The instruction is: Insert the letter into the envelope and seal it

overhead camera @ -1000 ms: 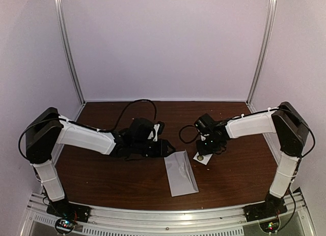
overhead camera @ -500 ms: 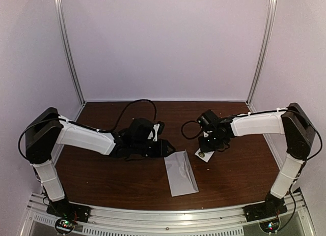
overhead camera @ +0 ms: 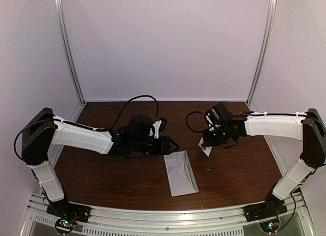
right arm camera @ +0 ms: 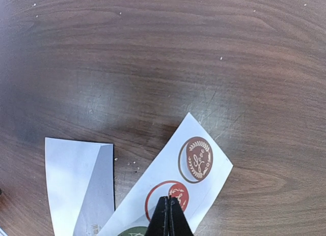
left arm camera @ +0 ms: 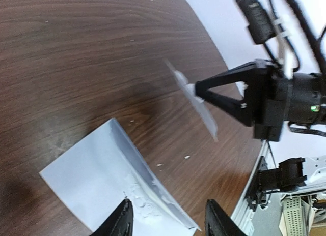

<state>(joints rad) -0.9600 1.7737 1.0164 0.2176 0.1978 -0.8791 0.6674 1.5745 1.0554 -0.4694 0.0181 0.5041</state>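
Right, my left gripper (left arm camera: pixel 168 218) hovers half open and empty at the far short end of the envelope (overhead camera: pixel 181 172), with bare brown counter (overhead camera: pixel 117 180) open on both sides of it. The envelope's long axis runs from those jaws back toward my bases, its near end close to the counter's front edge. It is pale grey-white paper, lying flat and wrinkled in the middle. Off to its right, my right gripper (right arm camera: pixel 169 209) is pinched tight on a white sticker card (right arm camera: pixel 196 170), held tilted clear of the wood.
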